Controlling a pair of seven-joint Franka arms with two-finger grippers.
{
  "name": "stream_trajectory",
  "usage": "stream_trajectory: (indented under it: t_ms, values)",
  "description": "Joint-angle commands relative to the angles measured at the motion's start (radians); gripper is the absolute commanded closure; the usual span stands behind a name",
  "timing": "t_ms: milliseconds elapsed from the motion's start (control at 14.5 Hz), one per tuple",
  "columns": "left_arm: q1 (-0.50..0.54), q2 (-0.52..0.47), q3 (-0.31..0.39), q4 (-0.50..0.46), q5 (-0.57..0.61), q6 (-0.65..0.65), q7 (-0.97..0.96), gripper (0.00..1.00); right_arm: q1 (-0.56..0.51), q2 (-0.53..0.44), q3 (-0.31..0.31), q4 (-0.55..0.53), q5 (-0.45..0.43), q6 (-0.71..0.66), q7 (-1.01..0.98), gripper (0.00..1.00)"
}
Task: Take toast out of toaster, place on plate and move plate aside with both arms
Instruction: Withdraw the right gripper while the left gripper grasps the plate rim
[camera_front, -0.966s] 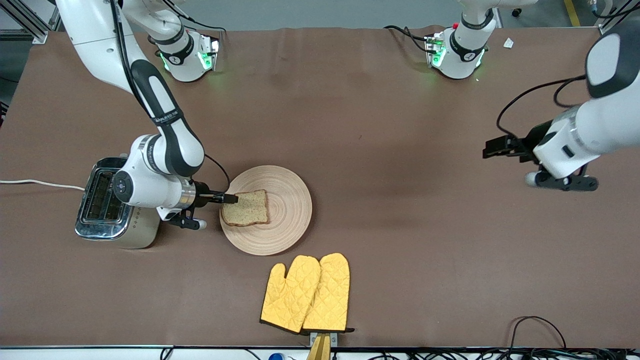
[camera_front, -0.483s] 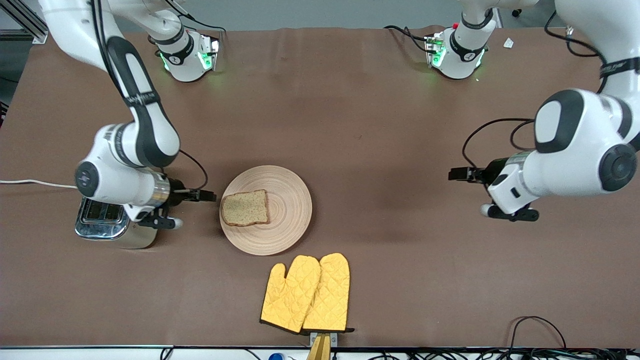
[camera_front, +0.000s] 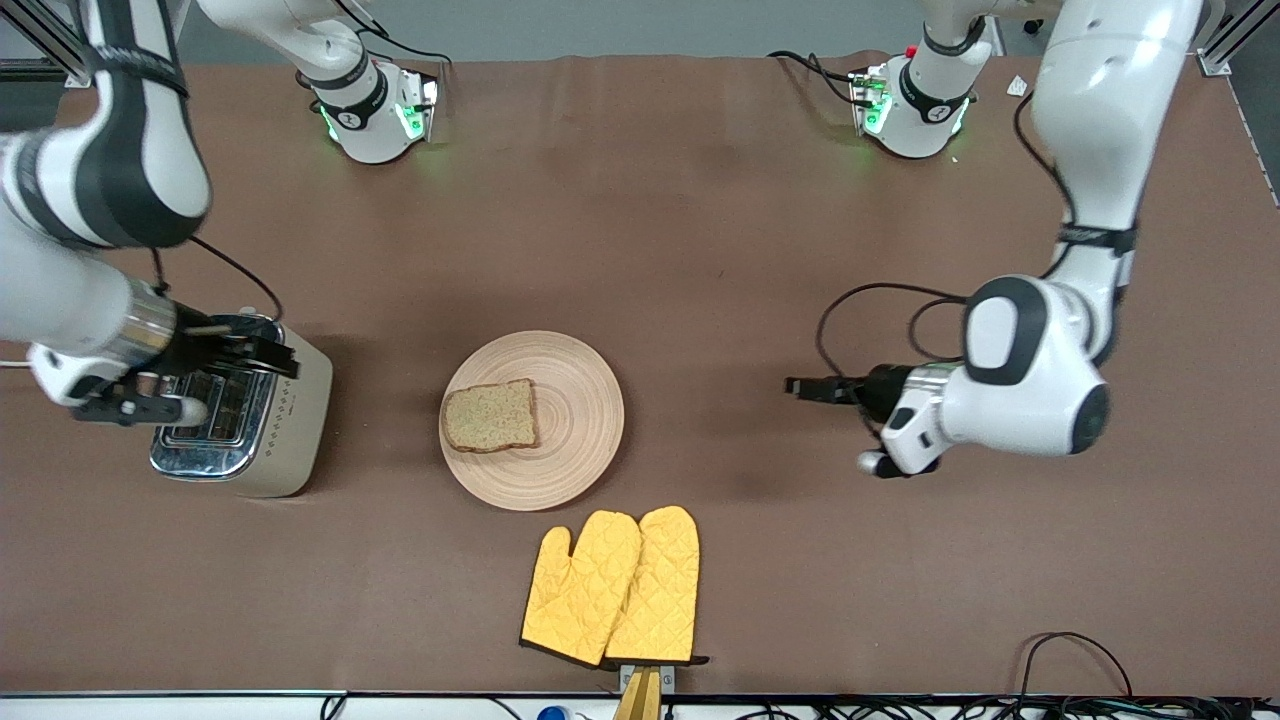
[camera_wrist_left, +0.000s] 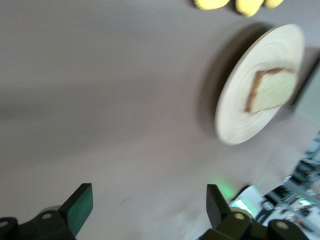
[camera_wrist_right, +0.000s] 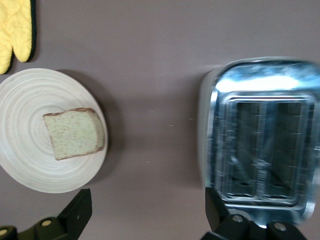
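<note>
Round flat light-wood plate w/ ring grain (camera_front: 545, 440) sits on brown table cover (camera_front: 700, 250), roughly mid-table, nearer the right arm's end. Squarish slice of light brown speckled toast w/ darker crust (camera_front: 491, 415) lies flat on the plate, on the part toward the toaster, crust edge close to plate rim; free of both grippers. Same in right wrist view: toast (camera_wrist_right: 75, 133) on plate (camera_wrist_right: 30, 165); in left wrist view toast (camera_wrist_left: 272, 90) on plate (camera_wrist_left: 240, 110).

Shiny chrome & cream two-slot toaster (camera_front: 245, 420) stands beside plate toward the right arm's end, apart from it; slots face up.

Right gripper (camera_front: 245, 355) up over the toaster, fingers spread, nothing between them; right wrist view shows both finger tips (camera_wrist_right: 80, 212) wide apart w/ toaster (camera_wrist_right: 260, 150) below.

Left gripper (camera_front: 805, 387) well up over bare table toward the left arm's end, well apart from plate, pointing toward it. Fingers (camera_wrist_left: 80, 207) spread wide, empty.

Pair of yellow quilted oven mitts (camera_front: 612, 587) lie side by side, flat, nearer the front camera than plate, not touching it. White power cord (camera_front: 15, 362) at toaster's end of the table
</note>
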Motion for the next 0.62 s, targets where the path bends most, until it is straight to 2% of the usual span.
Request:
stream_trajectory:
  t_ms: [0, 138, 276, 552]
  values:
    - [-0.067, 0.091, -0.048, 0.021, -0.079, 0.203, -0.001, 0.0, -0.006, -0.052, -0.02, 0.061, -0.065, -0.1, -0.006, 0.0]
    - [-0.122, 0.168, -0.083, 0.039, -0.148, 0.352, 0.006, 0.0, -0.006, -0.056, -0.06, 0.121, -0.066, -0.189, -0.003, 0.0]
    - [-0.184, 0.237, -0.091, 0.094, -0.211, 0.445, 0.012, 0.0, -0.004, -0.072, -0.084, 0.146, -0.069, -0.228, -0.009, 0.0]
    - [-0.274, 0.328, -0.093, 0.172, -0.259, 0.574, 0.019, 0.0, -0.006, -0.122, -0.084, 0.146, -0.094, -0.247, -0.009, 0.0]
